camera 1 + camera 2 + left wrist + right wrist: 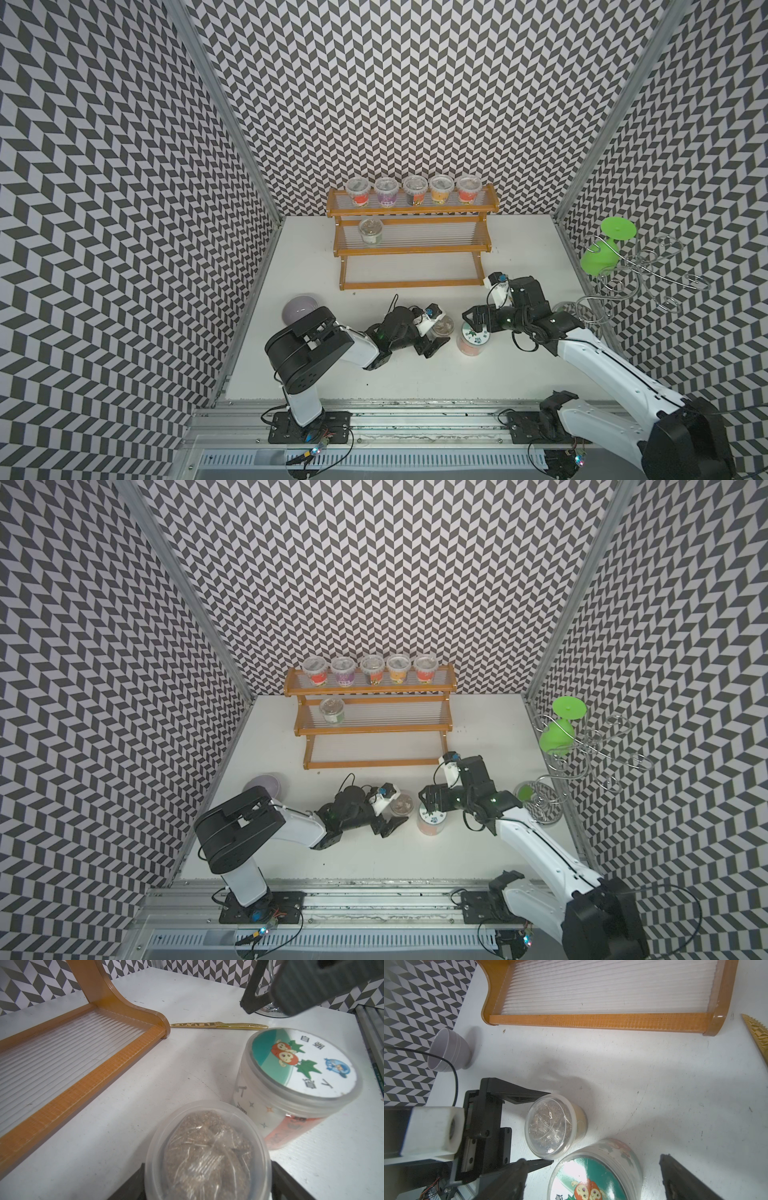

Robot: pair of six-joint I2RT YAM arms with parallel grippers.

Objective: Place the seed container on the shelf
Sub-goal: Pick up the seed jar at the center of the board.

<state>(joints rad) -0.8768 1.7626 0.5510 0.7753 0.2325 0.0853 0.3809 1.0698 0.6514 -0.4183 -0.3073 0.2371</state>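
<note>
The seed container (207, 1153), a clear cup with brown seeds under a see-through lid, is being seen at the bottom middle of the left wrist view. It is standing upright on the white table (415, 374), in front of the shelf (411, 250) and well apart from it. In both top views it is being shown a little below the middle of the frame.

The cup is being framed by the two black fingers (517, 1093) of the left claw (549, 1127), one on each side, very near its rim. Whether it is being squeezed or only touched cannot be told.

The right claw (475, 322) is being held wide open, with nothing grasped, over a bigger jar (473, 340) with a cartoon picture on its lid. That jar is standing just beside the seed cup.

On the top step of the shelf five cups (414, 189) are being kept in a row, with one more cup (370, 230) at the left of the middle step. A gold knife (218, 1025) is lying beside the shelf's foot.
</note>
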